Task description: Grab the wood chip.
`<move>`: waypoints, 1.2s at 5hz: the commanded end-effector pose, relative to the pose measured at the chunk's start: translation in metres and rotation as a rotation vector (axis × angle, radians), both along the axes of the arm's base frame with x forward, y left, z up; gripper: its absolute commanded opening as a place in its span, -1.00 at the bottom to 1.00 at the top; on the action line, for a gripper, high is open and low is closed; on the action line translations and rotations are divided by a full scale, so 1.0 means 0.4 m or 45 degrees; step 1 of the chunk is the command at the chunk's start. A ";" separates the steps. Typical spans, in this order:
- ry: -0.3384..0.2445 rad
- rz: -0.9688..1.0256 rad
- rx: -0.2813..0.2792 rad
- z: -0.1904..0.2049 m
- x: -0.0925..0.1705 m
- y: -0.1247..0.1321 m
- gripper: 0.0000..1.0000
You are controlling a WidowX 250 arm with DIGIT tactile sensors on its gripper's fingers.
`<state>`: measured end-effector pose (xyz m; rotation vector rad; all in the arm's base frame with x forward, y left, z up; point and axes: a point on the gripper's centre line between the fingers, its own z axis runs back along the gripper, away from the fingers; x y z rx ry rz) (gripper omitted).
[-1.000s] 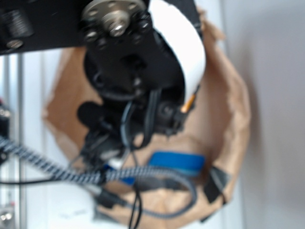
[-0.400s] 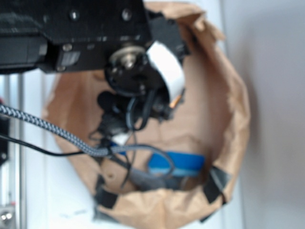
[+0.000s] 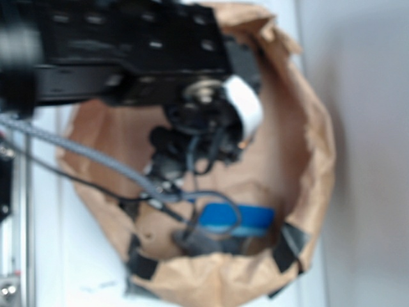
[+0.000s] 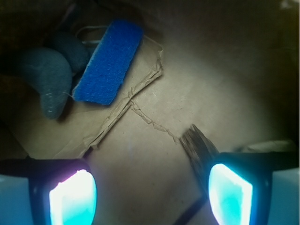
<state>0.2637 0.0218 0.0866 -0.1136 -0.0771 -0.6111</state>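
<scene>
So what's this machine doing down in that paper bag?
A robot arm is reaching into a brown paper bag after a wood chip. In the wrist view its gripper is open just above the bag's floor, with the chip lying next to the right-hand finger, not yet held. A blue sponge and a rounded grey object lie off to the side, untouched.

The exterior view looks steeply down from above and close by, so the blurred black robot arm (image 3: 128,57) fills the upper left of the frame over the crumpled brown paper bag (image 3: 313,147). The wrist view looks from between the glowing fingers at its lower corners down onto the bag's creased floor. Both share the blue rectangular sponge (image 3: 236,219) (image 4: 108,61).
</scene>
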 end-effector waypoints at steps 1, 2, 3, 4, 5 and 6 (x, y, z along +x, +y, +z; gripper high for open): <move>-0.095 -0.106 0.068 0.015 0.094 -0.030 1.00; -0.106 -0.135 0.081 0.003 0.119 -0.034 1.00; -0.071 -0.154 0.049 0.017 0.126 -0.020 1.00; -0.032 -0.183 -0.025 0.045 0.120 0.015 1.00; -0.033 -0.224 -0.025 0.048 0.094 0.037 1.00; -0.085 -0.230 0.030 0.025 0.075 0.049 1.00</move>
